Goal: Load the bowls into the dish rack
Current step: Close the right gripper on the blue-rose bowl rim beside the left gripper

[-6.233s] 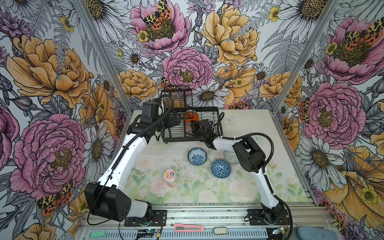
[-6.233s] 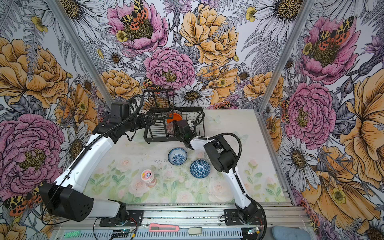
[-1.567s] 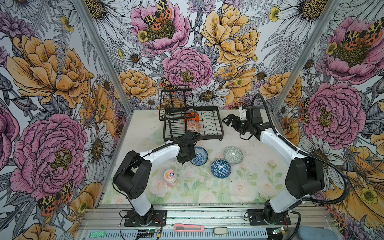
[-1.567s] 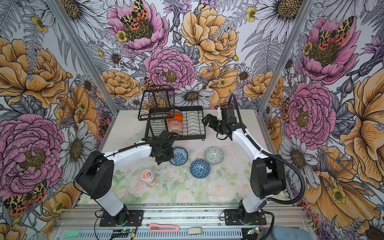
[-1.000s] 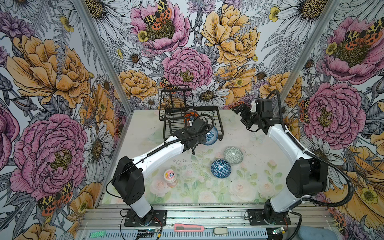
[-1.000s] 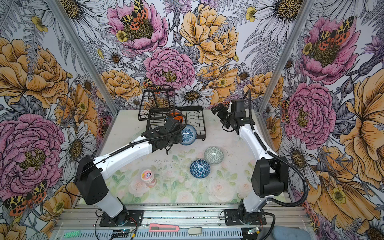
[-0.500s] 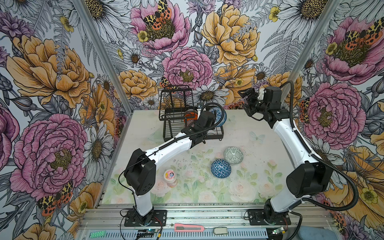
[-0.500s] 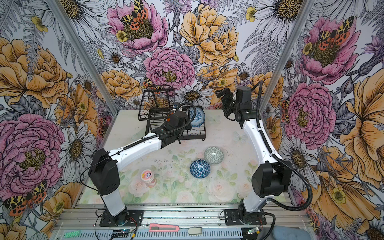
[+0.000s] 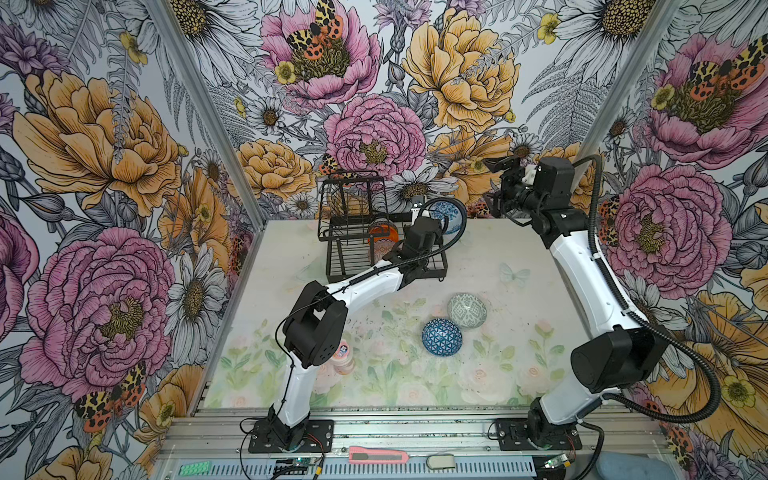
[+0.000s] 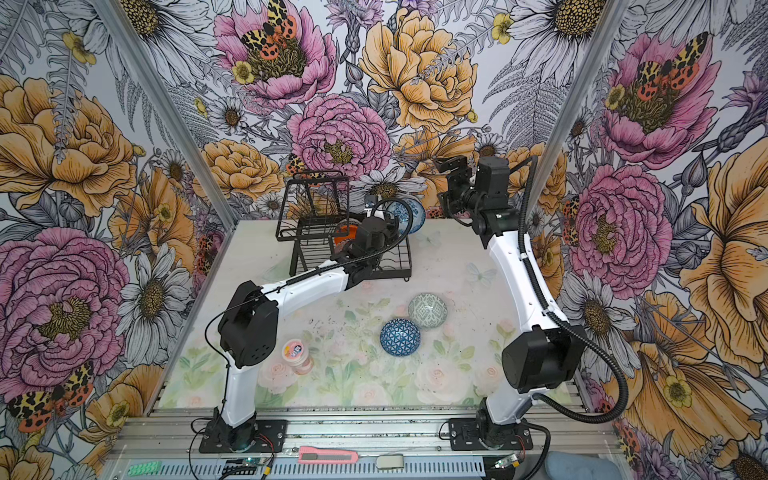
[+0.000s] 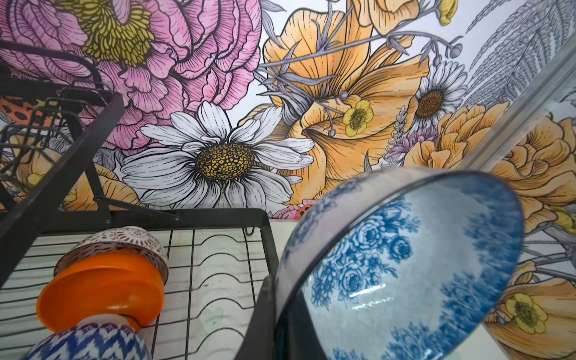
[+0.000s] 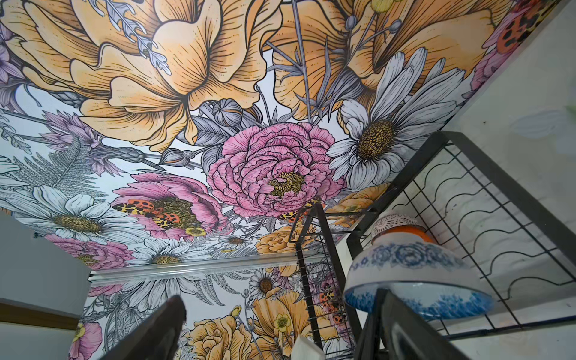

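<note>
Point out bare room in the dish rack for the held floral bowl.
Bare: in the dish rack, the wire grid between the stacked orange bowl and the rim beside the white-blue floral bowl. Crowded: beside the basket section, where bowls are stacked.

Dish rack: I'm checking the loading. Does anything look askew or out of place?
The white-blue floral bowl hangs tilted on edge in the left hand, outside the rim of the black wire dish rack, not inside. Nothing looks spilled or broken.
</note>
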You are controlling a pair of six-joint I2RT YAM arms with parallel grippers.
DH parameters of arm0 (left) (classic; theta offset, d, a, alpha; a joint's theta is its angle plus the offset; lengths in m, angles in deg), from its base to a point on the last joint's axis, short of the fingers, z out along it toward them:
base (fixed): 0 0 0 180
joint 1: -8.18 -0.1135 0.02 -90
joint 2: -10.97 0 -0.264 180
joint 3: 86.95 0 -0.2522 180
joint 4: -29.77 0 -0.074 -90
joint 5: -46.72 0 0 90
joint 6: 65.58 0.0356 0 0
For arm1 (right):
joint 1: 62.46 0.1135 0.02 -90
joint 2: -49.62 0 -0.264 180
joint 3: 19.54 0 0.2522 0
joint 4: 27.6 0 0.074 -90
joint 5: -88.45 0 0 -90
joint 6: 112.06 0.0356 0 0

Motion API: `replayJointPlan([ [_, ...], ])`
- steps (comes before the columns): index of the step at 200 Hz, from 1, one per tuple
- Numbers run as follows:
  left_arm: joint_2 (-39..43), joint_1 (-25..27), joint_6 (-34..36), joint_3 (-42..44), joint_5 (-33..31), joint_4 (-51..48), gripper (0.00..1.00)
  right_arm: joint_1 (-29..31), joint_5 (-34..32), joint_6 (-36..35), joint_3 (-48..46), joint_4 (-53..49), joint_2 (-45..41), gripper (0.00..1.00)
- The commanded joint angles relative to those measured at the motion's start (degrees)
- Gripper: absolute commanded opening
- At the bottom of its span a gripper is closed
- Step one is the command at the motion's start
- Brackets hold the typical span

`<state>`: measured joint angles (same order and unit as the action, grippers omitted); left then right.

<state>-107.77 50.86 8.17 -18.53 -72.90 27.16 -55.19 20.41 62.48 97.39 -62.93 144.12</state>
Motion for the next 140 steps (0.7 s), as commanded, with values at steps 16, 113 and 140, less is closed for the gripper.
replayJointPlan([
  [16,-1.1,-1.1,3.7,-3.7,0.2,13.4,0.00,2.2,1.8,5.1,3.1,0.6,2.3,0.99],
  [113,-1.7,-1.0,7.8,-0.5,0.9,24.1,0.00,5.3,2.4,9.9,9.3,1.8,9.8,0.90],
  [140,-1.8,-0.7,7.2,0.3,-1.1,26.0,0.00,5.3,1.2,11.9,10.1,2.4,11.1,0.79],
])
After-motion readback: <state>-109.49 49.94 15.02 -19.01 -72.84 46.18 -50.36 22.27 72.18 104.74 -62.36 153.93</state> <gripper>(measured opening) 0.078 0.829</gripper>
